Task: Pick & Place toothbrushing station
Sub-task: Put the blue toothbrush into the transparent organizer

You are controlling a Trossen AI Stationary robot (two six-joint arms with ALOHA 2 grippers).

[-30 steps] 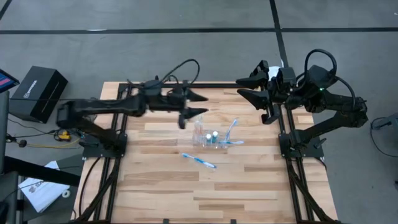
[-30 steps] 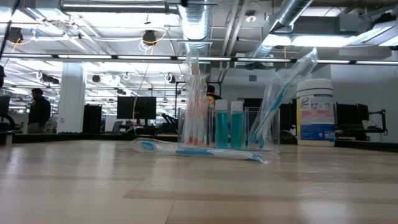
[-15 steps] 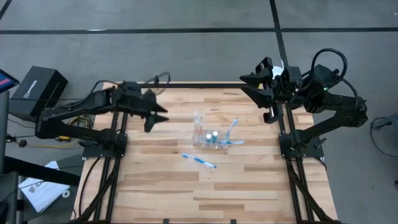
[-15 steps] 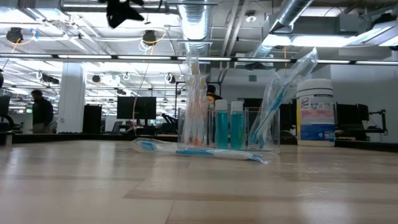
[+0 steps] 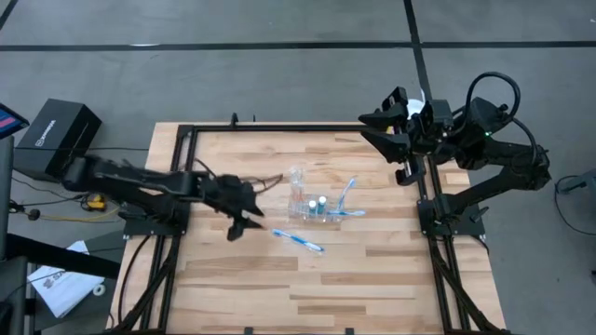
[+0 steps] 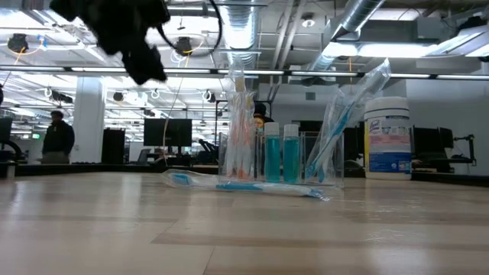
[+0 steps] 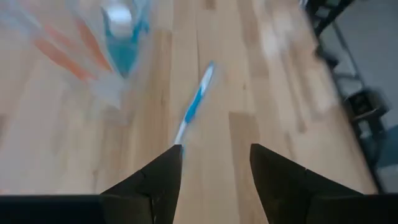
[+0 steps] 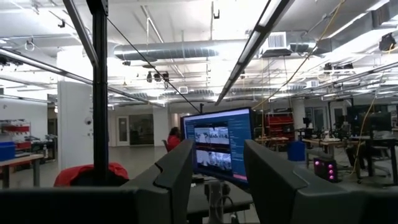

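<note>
- Toothbrushing station (image 5: 312, 201): a clear plastic holder standing upright near the middle of the wooden surface (image 5: 372, 279), somewhat toward the far edge. In the low view it carries two teal bottles (image 6: 281, 153) with white caps and wrapped toothbrushes (image 6: 238, 130) standing in its cup parts. No writing on it can be read.
- Loose toothbrush (image 5: 298, 240): blue and white, lying flat on the surface just nearer the front edge than the station, apart from it.
- Left gripper (image 5: 244, 218): hangs above the surface between the left edge and the station, near the loose toothbrush. Its fingers (image 7: 155, 180) stand apart with nothing between them; the left wrist view shows the toothbrush and the station beyond them.
- Right gripper (image 5: 374, 128): waits at the far right corner of the surface, raised, its fingers (image 8: 177, 171) parted and holding nothing.
- White canister (image 6: 387, 137): stands to the right in the low view; its blue and red label is too small to read.
- Black box (image 5: 58, 138): on the floor off the left edge; it bears white lettering that cannot be made out.
</note>
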